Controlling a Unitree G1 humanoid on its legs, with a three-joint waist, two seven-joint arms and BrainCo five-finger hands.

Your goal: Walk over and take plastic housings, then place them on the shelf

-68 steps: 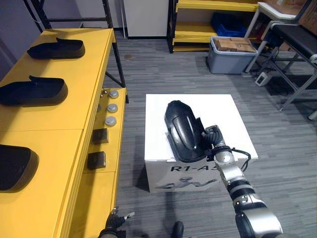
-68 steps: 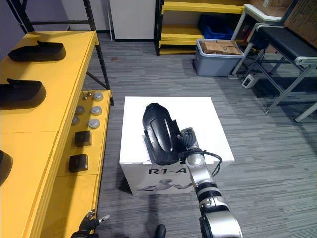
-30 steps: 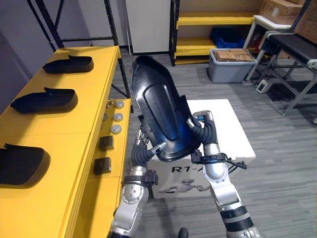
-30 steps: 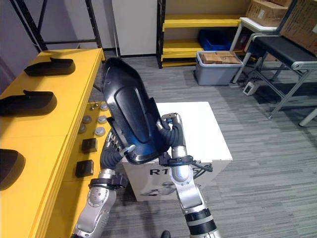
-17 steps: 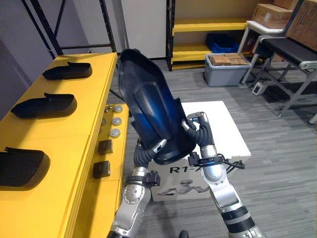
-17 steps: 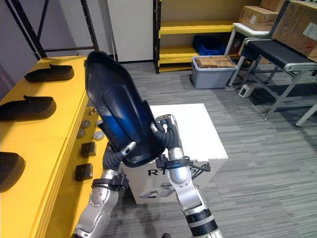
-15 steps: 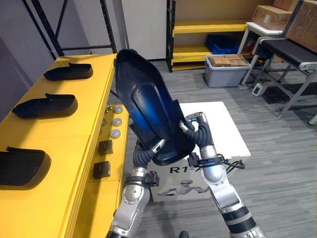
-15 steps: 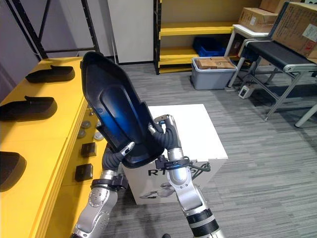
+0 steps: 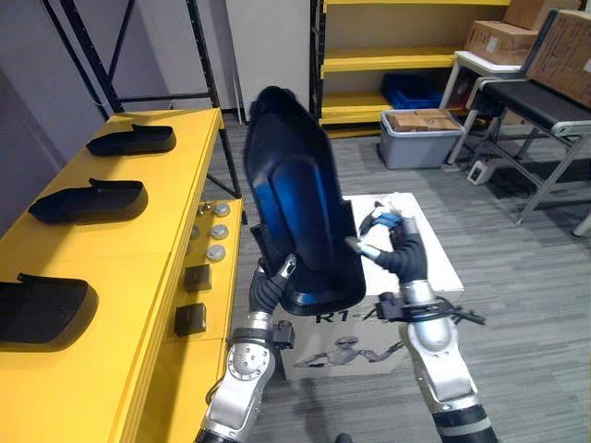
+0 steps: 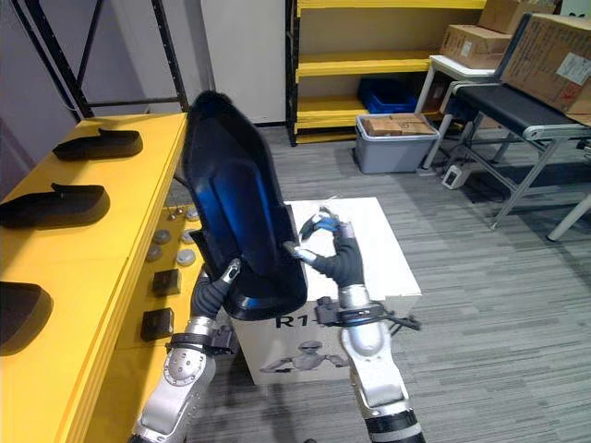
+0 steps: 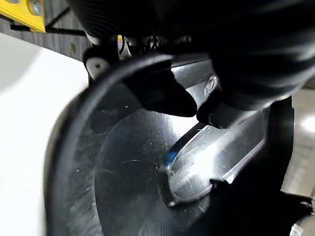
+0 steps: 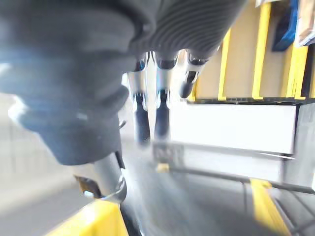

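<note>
Between the yellow shelf and the white box, the plastic housing now stands nearly upright, lifted well clear of the box top on which it lay two seconds ago.

Change: the right hand has let go of the housing's edge. Its fingers are loosely spread just beside the shell and hold nothing. The left hand alone carries the load, with fingers curled over the lower rim.

Judgement: pickup is complete; transfer to the shelf remains.

Housing: a rigid moulded shell, glossy black, elongated with rounded ends and a raised central panel. Three similar housings lie on the shelf.
</note>
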